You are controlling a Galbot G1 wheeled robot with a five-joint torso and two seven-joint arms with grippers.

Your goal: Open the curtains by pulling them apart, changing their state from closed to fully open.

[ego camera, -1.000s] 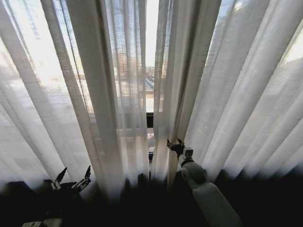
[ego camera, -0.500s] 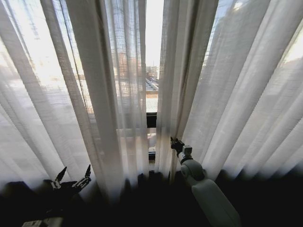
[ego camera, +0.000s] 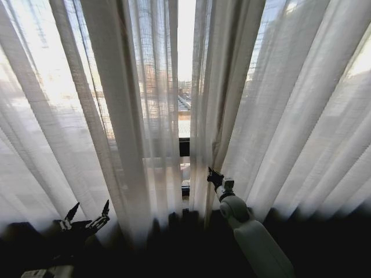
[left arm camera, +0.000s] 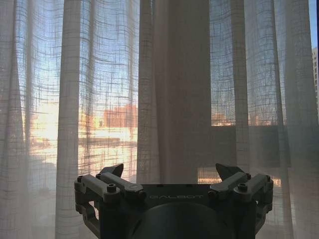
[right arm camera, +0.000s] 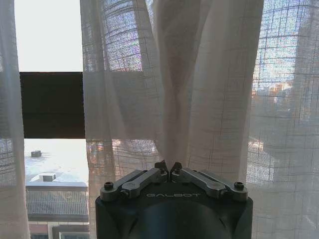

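Note:
The curtains hang as two sheer off-white pleated panels, a left panel [ego camera: 116, 116] and a right panel [ego camera: 278, 116], with a narrow bright gap [ego camera: 185, 69] between them. My right gripper [ego camera: 213, 175] is shut on the inner edge of the right panel; in the right wrist view its fingertips [right arm camera: 168, 168] pinch a bunched fold of that fabric [right arm camera: 199, 89]. Low at the left, my left gripper [ego camera: 87, 214] stands open just in front of the left panel, holding nothing. The left wrist view shows its spread fingers [left arm camera: 112, 174] facing the pleats [left arm camera: 174, 89].
A dark window frame bar [ego camera: 183, 147] crosses behind the gap and appears beside the fabric in the right wrist view [right arm camera: 50, 104]. City buildings lie beyond the glass. The floor below the hems is in deep shadow.
The right gripper's fingers have closed onto the right panel's inner edge, and the fabric there now bunches toward them. The left gripper has stayed put.

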